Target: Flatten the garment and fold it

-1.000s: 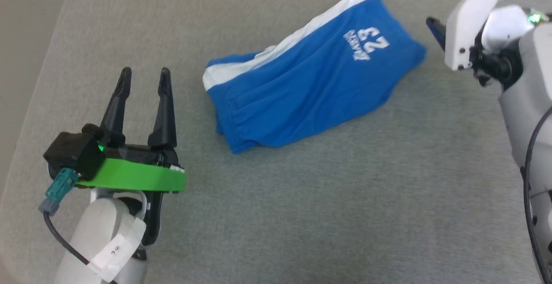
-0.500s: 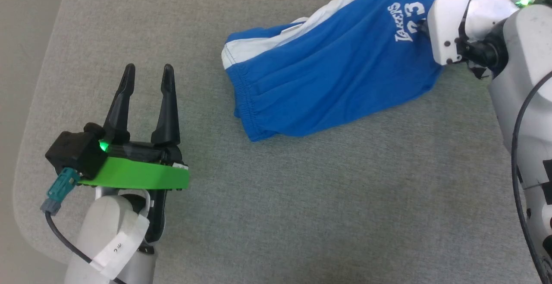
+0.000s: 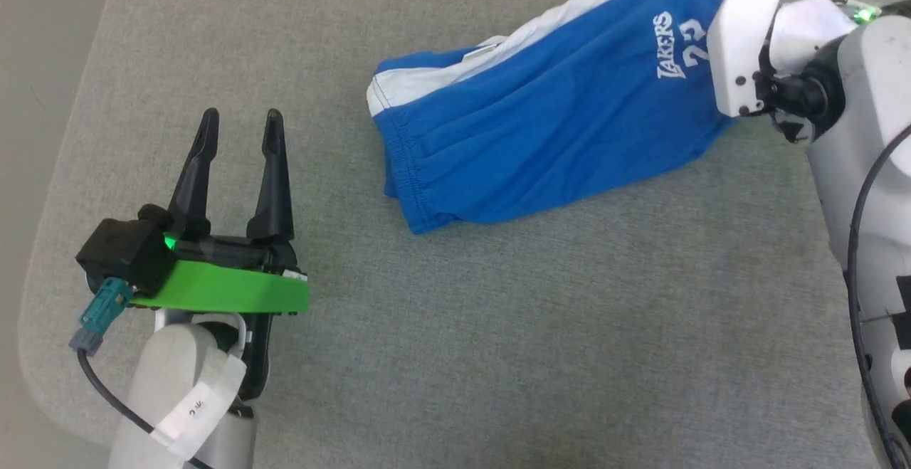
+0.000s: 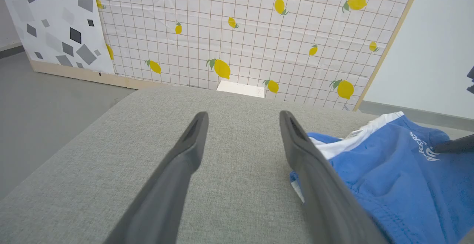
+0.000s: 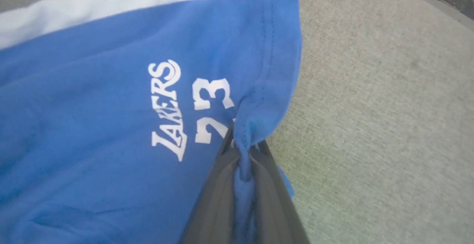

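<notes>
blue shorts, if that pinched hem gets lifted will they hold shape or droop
Probably droop: the blue shorts bunch into a thin pleat between the fingers of the right gripper. The wrinkled waistband, lying on the cushion, would likely drag.

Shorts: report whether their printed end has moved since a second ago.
No: the right hand has only just closed on the shorts' printed end, still about where it lay on the cushion.

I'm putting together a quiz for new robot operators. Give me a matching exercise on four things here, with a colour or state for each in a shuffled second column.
Column one:
1. left gripper
2. right gripper
3. shorts
4. cushion

Column two:
A. grey
B. open, holding nothing
C. blue
D. shut on the shorts

Pairs: 1-B, 2-D, 3-C, 4-A
</notes>
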{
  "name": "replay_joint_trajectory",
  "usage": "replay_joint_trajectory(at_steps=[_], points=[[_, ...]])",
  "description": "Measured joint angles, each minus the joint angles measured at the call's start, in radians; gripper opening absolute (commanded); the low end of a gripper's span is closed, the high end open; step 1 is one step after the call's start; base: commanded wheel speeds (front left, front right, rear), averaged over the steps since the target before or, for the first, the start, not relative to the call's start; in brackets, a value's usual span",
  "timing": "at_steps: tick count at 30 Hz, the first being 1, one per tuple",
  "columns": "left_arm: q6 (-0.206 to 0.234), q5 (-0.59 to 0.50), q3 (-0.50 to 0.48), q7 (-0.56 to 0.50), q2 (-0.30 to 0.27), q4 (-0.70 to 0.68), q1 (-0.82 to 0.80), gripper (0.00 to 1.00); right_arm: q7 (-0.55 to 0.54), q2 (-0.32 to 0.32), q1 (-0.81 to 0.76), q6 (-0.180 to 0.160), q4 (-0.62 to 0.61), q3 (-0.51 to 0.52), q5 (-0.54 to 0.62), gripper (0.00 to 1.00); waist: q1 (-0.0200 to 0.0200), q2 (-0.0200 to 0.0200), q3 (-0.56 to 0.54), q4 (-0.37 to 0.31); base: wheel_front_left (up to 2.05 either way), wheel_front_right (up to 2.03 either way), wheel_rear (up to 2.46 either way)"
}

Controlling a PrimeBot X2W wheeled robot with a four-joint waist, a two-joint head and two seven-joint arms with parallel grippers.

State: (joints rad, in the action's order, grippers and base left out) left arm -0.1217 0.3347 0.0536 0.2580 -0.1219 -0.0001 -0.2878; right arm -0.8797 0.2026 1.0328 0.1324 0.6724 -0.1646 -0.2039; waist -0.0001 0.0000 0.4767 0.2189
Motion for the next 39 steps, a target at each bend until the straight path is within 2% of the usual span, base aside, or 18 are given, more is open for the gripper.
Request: replay_joint_trajectory(at_steps=[7, 13, 21, 26, 30, 34, 39], points=[[-0.001, -0.003, 0.0, 0.0, 0.0, 0.016, 0.009, 1.0, 0.023, 0.004, -0.048, 0.0, -0.057, 0.027, -0.048, 0.0, 0.0, 0.0, -0.057, -0.029, 0.0, 0.0, 0.0], [-0.002, -0.008, -0.002, 0.0, -0.002, 0.026, 0.044, 1.0, -0.002, 0.051, -0.172, 0.0, -0.13, 0.058, -0.115, 0.0, 0.0, 0.0, -0.121, -0.07, 0.0, 0.0, 0.0], [-0.002, -0.01, 0.004, 0.0, -0.001, 0.032, 0.084, 1.0, -0.037, 0.124, -0.409, 0.0, -0.246, 0.221, -0.14, 0.0, 0.0, 0.0, -0.207, -0.134, 0.0, 0.0, 0.0], [-0.001, -0.01, 0.005, 0.0, -0.001, 0.033, 0.104, 1.0, -0.059, 0.121, -0.526, 0.0, -0.302, 0.338, -0.114, 0.0, 0.0, 0.0, -0.238, -0.165, 0.0, 0.0, 0.0], [0.0, -0.009, 0.006, 0.0, -0.001, 0.034, 0.108, 1.0, -0.076, 0.097, -0.557, 0.0, -0.352, 0.386, -0.089, 0.0, 0.0001, 0.0001, -0.246, -0.175, 0.0, 0.0, 0.0], [0.004, -0.008, 0.007, 0.0, -0.003, 0.039, 0.108, 1.0, -0.129, 0.122, -0.562, 0.0, -0.459, 0.305, -0.03, 0.0, 0.0001, 0.0, -0.245, -0.175, 0.0, 0.0, 0.0], [0.008, -0.006, 0.006, -0.001, -0.004, 0.042, 0.108, 1.0, -0.187, 0.171, -0.552, 0.0, -0.551, 0.178, -0.031, 0.0, 0.0001, 0.0, -0.246, -0.176, 0.0, 0.0, 0.0]])
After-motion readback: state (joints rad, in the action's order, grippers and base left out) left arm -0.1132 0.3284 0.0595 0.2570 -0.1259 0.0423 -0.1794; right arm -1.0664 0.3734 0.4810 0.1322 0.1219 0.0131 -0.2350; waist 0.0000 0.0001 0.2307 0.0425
